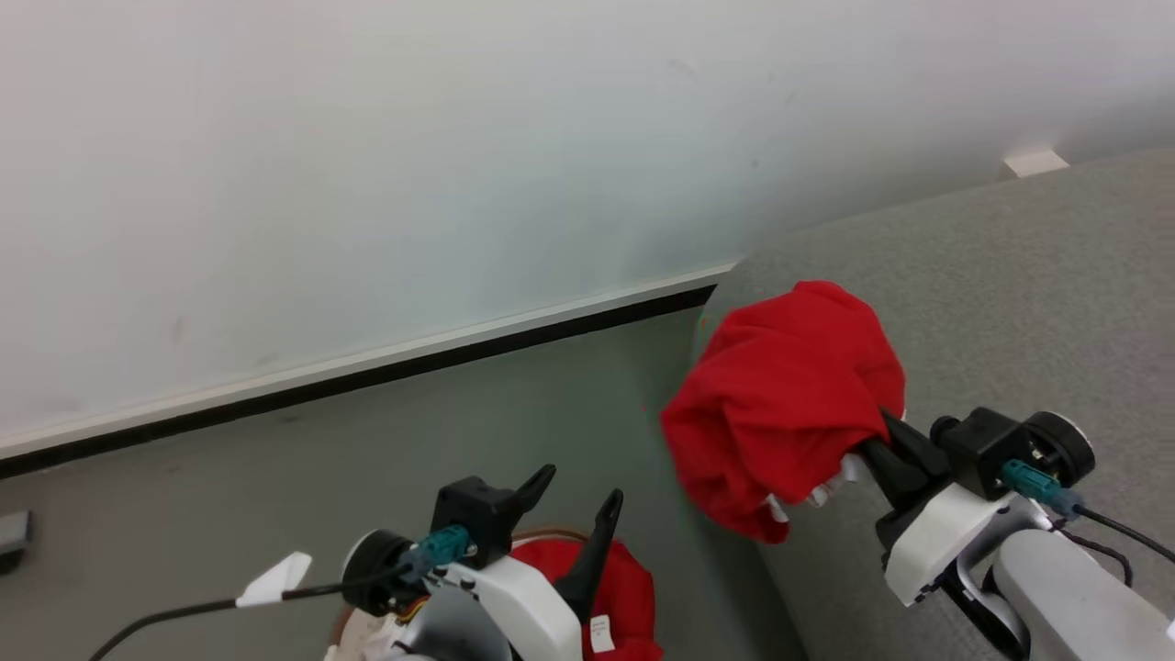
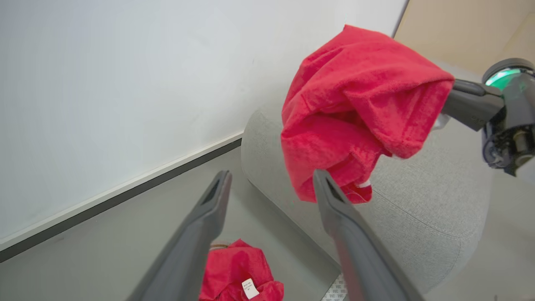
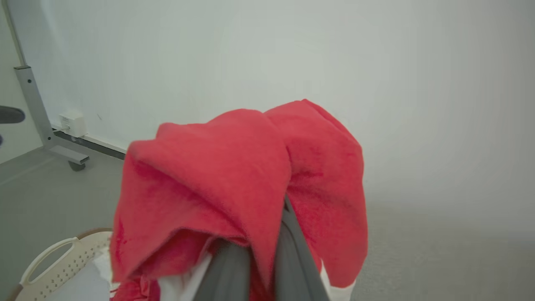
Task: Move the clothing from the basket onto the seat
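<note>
A bunched red garment [image 1: 780,404] hung in the air over the near edge of the seat [image 1: 1010,294]. It was draped across the right gripper [image 1: 881,450], whose jaws were pinched shut on a fold of it (its white trim [image 1: 808,496] peeked out beneath). Held that high, it likely cleared the seat's rounded edge for a drop further in. More red clothing [image 1: 633,578] with a white label [image 1: 599,633] lay in the basket [image 3: 54,259] on the floor [image 1: 367,441] below. The left gripper [image 1: 580,485] hovered above it, jaws wide and empty, probably poised for the next pick.
</note>
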You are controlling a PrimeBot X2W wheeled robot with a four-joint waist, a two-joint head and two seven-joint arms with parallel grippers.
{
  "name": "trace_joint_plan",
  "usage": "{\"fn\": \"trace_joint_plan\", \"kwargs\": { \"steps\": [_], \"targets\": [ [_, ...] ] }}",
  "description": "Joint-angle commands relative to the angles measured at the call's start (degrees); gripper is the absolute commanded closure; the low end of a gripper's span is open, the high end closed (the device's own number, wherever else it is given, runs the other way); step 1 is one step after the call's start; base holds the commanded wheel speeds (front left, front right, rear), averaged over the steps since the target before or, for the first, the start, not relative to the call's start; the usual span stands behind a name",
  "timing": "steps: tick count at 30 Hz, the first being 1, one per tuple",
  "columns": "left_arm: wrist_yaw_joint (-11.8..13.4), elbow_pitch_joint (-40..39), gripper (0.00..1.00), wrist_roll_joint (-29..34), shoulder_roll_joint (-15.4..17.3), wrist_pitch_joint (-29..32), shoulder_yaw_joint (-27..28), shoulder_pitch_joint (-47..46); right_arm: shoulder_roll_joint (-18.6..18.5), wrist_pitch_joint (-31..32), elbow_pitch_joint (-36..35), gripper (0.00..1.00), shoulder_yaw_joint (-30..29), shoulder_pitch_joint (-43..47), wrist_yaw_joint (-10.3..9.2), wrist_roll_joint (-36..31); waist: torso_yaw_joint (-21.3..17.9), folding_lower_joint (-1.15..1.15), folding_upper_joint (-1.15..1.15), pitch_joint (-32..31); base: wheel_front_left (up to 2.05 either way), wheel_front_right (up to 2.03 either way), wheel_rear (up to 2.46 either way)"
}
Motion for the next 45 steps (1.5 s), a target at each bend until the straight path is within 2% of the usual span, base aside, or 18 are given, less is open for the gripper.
{"fn": "trace_joint_plan", "kwargs": {
  "steps": [1, 9, 15, 20, 23, 30, 38, 42, 45],
  "targets": [
    [-0.1, -0.1, 0.0, 0.1, -0.1, -1.0, 0.0, -0.4, -1.4, 0.0, -0.7, 1.0, -1.7, 1.7, -0.12, -0.7, -4.0, 0.0, 0.0, 1.2, 0.0, 0.0, 0.0],
    [-0.3, 0.0, 0.0, 0.2, -0.2, -1.8, -0.9, -1.1, -3.8, 0.0, -2.8, 1.0, -7.1, 4.7, -0.12, -2.1, -7.8, 0.0, 0.0, 3.1, 0.0, 0.0, 0.0],
    [-0.7, -1.2, 0.0, 1.5, 0.9, -1.3, -1.2, -3.4, -2.5, 0.0, -4.7, 1.0, -15.6, 4.3, -0.12, -2.8, -7.8, 0.0, 0.0, 9.1, 0.0, 0.0, 0.0],
    [-3.1, -2.8, 0.0, 2.8, 2.9, -0.6, -1.5, -8.5, -0.8, 0.0, -5.6, 1.0, -25.1, 0.9, -0.12, -4.7, -5.0, 0.0, 0.0, 18.2, 0.0, 0.0, 0.0],
    [-4.4, -3.2, 0.0, 3.7, 4.1, -0.6, -1.3, -12.9, -1.0, 0.0, -4.6, 1.0, -31.1, -2.9, -0.12, -6.0, -2.5, 0.0, 0.0, 24.3, 0.0, 0.0, 0.0],
    [-6.9, -3.2, 0.0, 6.0, 5.3, -2.6, -2.3, -22.6, -2.3, 0.3, 2.1, 1.0, -43.7, -14.2, -0.12, -10.1, 3.2, 0.0, 0.0, 35.8, 0.0, 0.0, 0.0],
    [-8.3, -2.7, 0.0, 7.1, 3.5, -4.5, -6.7, -29.9, -4.7, 1.3, 13.2, 1.0, -58.1, -25.7, -0.12, -18.9, 7.8, 0.0, 0.0, 42.5, 0.0, 0.0, 0.0],
    [-8.4, -1.9, 0.0, 6.9, 2.0, -5.5, -8.1, -31.3, -5.0, 1.9, 17.6, 1.0, -63.7, -27.5, -0.12, -24.9, 9.2, 0.0, 0.0, 43.5, 0.0, 0.0, 0.0],
    [-8.0, -1.3, 0.0, 6.6, 1.2, -6.1, -8.5, -31.3, -3.8, 1.5, 20.0, 1.0, -67.8, -27.7, -0.12, -28.3, 9.7, 0.0, 0.0, 43.6, 0.0, 0.0, 0.0]
  ]
}}
